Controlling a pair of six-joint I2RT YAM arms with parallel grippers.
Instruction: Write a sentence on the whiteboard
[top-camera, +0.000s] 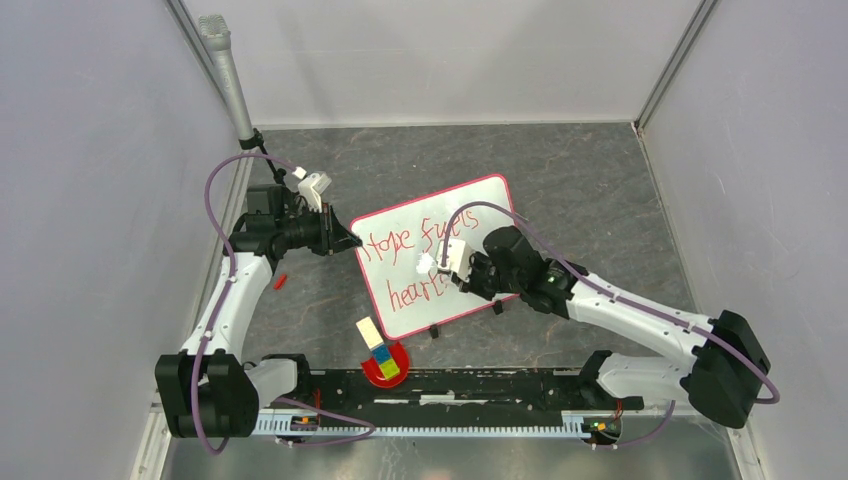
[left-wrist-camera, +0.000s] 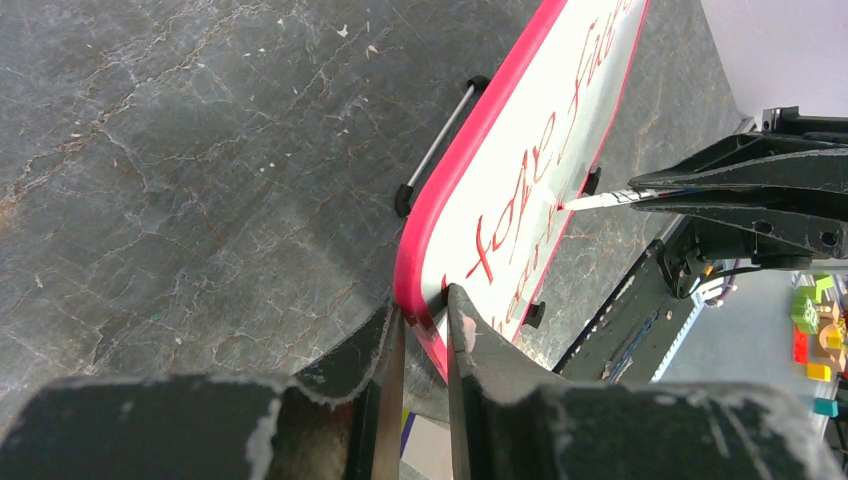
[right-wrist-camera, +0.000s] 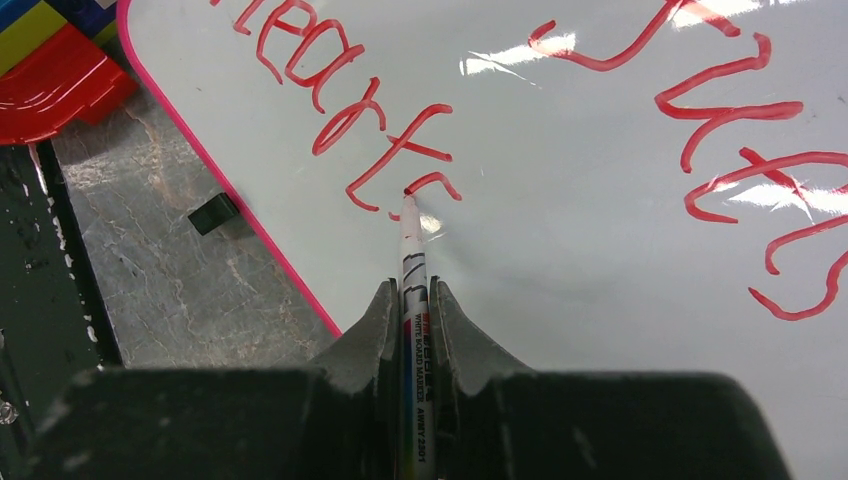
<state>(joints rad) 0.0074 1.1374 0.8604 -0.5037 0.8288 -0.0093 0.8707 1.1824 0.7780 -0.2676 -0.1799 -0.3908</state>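
The whiteboard (top-camera: 470, 205), white with a red-pink border, lies tilted on the dark floor and carries red handwriting "Hope fuels hearts". My left gripper (top-camera: 350, 240) is shut on the board's left corner; in the left wrist view its fingers pinch the pink rim of the whiteboard (left-wrist-camera: 520, 170). My right gripper (top-camera: 452, 272) is shut on a white whiteboard marker (right-wrist-camera: 412, 280). The marker's red tip touches the whiteboard (right-wrist-camera: 560, 250) at the last letter of "hearts". The marker also shows in the left wrist view (left-wrist-camera: 605, 200).
A red magnet-like block with a coloured eraser (top-camera: 383, 358) lies by the board's near corner. A small red cap (top-camera: 281, 282) lies left of the board. A black rail (top-camera: 450, 385) runs along the near edge. A microphone (top-camera: 228, 70) stands at the back left.
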